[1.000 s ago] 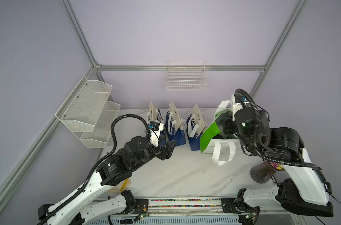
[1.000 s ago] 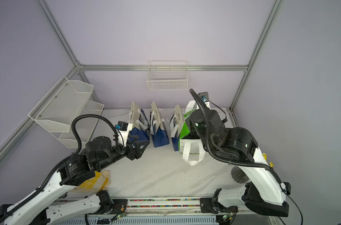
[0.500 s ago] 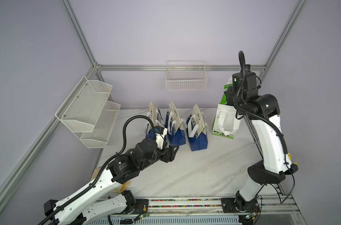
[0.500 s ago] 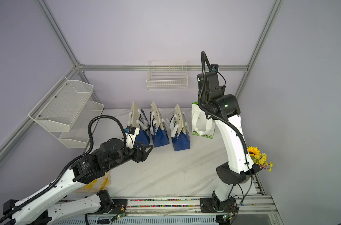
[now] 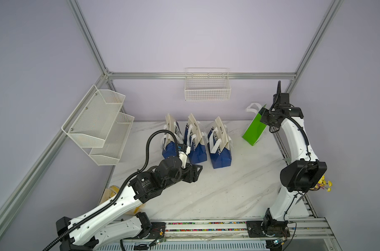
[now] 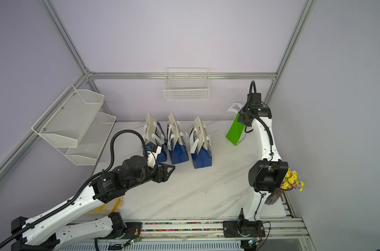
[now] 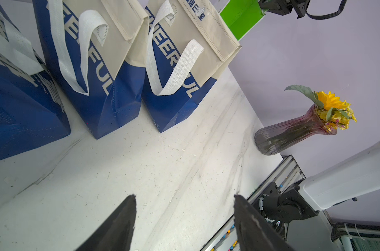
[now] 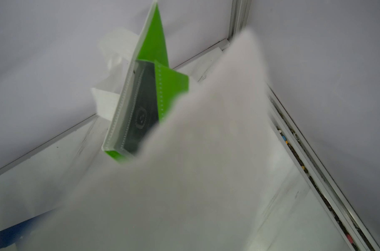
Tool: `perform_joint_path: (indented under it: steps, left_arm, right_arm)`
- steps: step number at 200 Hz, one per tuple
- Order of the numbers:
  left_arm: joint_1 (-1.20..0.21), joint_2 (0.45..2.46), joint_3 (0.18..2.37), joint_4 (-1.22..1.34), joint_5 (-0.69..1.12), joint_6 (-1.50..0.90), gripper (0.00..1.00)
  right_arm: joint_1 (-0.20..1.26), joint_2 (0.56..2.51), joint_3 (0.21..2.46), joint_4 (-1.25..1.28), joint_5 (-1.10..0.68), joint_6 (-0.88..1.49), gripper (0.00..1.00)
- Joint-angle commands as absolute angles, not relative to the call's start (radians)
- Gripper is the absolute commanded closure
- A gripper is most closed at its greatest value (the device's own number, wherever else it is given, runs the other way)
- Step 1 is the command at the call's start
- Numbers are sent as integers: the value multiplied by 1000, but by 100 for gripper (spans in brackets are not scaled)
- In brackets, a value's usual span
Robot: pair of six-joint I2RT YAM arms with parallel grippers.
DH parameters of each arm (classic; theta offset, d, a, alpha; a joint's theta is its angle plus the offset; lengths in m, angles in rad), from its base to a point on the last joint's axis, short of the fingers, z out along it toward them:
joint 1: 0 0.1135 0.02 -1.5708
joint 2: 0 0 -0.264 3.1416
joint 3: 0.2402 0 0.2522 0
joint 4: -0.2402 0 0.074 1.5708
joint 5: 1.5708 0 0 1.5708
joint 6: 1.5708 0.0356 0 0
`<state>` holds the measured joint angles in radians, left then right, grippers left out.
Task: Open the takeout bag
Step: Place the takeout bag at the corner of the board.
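My right gripper is clamped on the top rim of the green takeout bag, which tilts below it; my left gripper, spread and empty, sits well apart; I'd bring it to the opposite rim and pull gently; blurred white fabric blocks the right wrist view, hiding the pinch point.

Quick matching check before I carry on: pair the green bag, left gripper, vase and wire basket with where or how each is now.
1. green bag
2. left gripper
3. vase
4. wire basket

A. hanging on the back wall
B. open and empty, well above the table
C. tilted, gripped at its top by the right gripper
D. standing at the table's right edge

Pairs: 1-C, 2-B, 3-D, 4-A
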<state>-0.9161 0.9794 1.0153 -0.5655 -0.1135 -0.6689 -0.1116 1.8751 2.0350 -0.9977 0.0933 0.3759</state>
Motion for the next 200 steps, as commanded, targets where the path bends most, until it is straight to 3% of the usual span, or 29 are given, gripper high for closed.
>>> perform_joint_path:
  steps: [1, 37, 49, 59, 82, 149, 180, 200]
  left_arm:
    - [-904, 993, 991, -514, -98, -700, 30]
    - [-884, 1011, 988, -489, -73, -718, 31]
    - [-880, 1008, 985, -480, -68, -718, 31]
    - [-875, 1003, 983, -476, -68, -718, 31]
    - [-862, 997, 983, -476, -65, -718, 31]
    - [-835, 956, 947, -472, -55, -721, 31]
    - [-790, 941, 930, -492, -83, -734, 30]
    - [-716, 946, 918, -515, -62, -768, 28]
  right_arm:
    - [-150, 1895, 2007, -924, 25, 429, 100]
    - [-193, 1896, 1991, -899, 6, 437, 100]
    - [-193, 1880, 1991, -895, 0, 439, 81]
    - [-194, 1852, 1978, -882, -3, 441, 58]
    - [-193, 1759, 1929, -833, 3, 468, 45]
    - [-135, 1629, 2014, -906, 23, 414, 38]
    - [219, 1603, 2045, -950, 222, 311, 39]
    - [412, 1613, 2000, -946, 256, 328, 39]
